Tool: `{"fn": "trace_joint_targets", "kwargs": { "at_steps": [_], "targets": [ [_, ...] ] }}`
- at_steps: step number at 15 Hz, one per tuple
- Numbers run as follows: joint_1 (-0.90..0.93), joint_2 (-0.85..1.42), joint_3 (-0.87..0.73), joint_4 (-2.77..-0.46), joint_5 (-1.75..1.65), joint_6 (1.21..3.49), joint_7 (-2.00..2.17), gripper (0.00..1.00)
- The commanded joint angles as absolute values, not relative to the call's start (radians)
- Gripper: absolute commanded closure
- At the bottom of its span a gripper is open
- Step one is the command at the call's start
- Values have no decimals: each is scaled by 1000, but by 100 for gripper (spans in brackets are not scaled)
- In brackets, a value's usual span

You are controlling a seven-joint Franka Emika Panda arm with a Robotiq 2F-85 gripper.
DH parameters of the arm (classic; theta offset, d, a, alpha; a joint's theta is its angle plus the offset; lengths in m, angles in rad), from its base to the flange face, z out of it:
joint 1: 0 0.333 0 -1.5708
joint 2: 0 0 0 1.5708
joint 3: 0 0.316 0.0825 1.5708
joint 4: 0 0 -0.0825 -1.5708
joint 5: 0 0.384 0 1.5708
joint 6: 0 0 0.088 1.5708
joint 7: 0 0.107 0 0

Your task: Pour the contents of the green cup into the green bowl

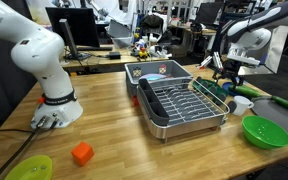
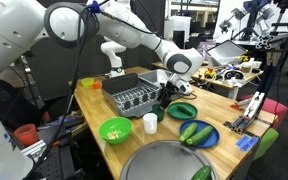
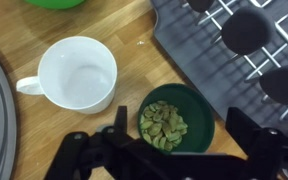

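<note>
Nothing poured yet. The pincer hangs wide open around the green cup, not gripping it. The cup stands part-filled on the worktop between a white cup and the rack. Gripping, carrying and tipping into the green bowl remain.

Exterior views wide, different sides of dish rack — wrist view close, top-down.

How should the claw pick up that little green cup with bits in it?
Probably from straight above, open gripper straddling the green cup and closing on its round outer wall just under the rim. It stands upright and part-filled, shows no handle, and the white cup crowds one side.
</note>
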State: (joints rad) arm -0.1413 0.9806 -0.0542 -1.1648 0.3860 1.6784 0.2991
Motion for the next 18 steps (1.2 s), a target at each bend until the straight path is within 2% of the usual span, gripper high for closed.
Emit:
{"fn": "trace_joint_targets", "kwargs": {
  "at_steps": [1,18],
  "targets": [
    [-183,1042,-30,-1098,450,1670,381,0],
    [-237,1161,5,-988,511,1642,464,0]
  ]
}}
